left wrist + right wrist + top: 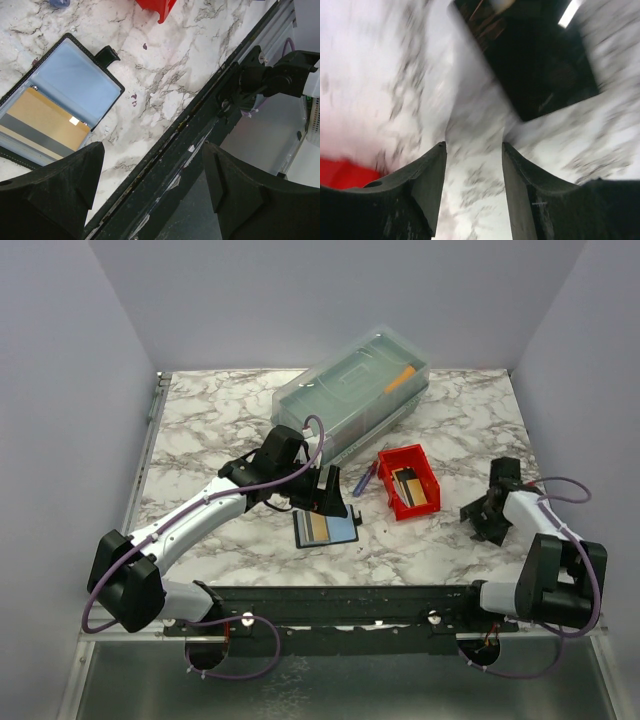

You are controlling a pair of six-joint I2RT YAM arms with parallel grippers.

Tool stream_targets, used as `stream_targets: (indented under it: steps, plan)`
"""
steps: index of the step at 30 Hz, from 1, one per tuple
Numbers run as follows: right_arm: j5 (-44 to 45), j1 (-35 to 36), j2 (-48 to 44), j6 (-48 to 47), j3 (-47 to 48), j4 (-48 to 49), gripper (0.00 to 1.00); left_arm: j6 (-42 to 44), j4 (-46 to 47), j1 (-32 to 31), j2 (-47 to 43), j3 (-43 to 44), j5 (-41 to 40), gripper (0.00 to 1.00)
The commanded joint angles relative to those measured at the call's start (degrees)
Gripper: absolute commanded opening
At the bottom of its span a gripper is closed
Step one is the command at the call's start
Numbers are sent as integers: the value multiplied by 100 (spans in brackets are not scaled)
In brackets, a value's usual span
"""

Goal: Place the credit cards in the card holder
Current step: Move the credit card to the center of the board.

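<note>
Firstly, left tool [150,150]: jaws stand wide apart, nothing between them, only bare marble and the dark rail at the counter's near edge visible through the gap. From overhead, this tool [335,495] hangs at centre frame, just above the upper right corner of the card holder [325,528], not touching it as far as can be judged. Card holder [107,54] lies opened flat on the counter [220,420], black rim and closing tab showing, at upper left of the left wrist view. A tan card [45,125] with a grey stripe sits in its lower-left half; the other half shows pale blue under clear plastic, card or sleeve, cannot tell which. Right tool [474,147]: fingers parted to a moderate gap, holding nothing, marble showing between them; this view is heavily smeared. Overhead, it [485,515] sits at right of frame over the counter, close to a flat black piece, apart from the red bin [400,453]. Red bin stands right of centre, between the two tools; dark flat pieces lie inside, one with a tan streak, too small to name. A blue-and-red pen [364,480] lies just beside the bin's left wall. A large clear lidded box [355,390] rests toward upper centre, something orange inside.
</note>
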Motion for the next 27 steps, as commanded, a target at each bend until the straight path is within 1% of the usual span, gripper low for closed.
stream_targets:
  steps: [1,4,6,7,8,10,12,13,15,18,21,22,23,27]
  plan:
    - [-838,1053,332,623,-335,-734,51,80,47,-11,-66,33,94,86]
    - [-718,1162,213,534,33,-1200,53,97,54,-7,-75,13,77,86]
    - [-215,1164,13,436,441,-1428,60,98,51,-8,-82,13,77,86]
    - [226,1126,-130,395,636,-1539,65,93,54,-7,-77,17,84,86]
    - [489,1033,-209,323,809,-1544,69,93,50,-7,-69,27,100,86]
    - [727,594,-238,57,1079,-1370,78,104,56,-7,-66,47,126,86]
    - [808,-31,-113,-295,1219,-1087,87,136,55,-10,-102,56,138,87]
    - [788,-346,-14,-459,1249,-923,89,145,65,-12,-124,50,136,87]
    - [786,-898,185,-763,1247,-605,89,149,99,-15,-189,40,155,88]
    - [834,-1395,436,-1153,1212,-331,86,208,117,-37,-272,57,179,90]
    - [913,-1761,599,-1466,1120,11,77,294,111,-173,-325,57,76,93]
    - [929,-1901,689,-1518,1112,71,72,310,104,-245,-325,57,17,93]
    - [916,-2000,791,-1558,1118,125,68,332,100,-333,-325,56,-35,93]
    - [664,-2081,1087,-1661,986,539,61,495,86,-653,-301,52,-153,93]
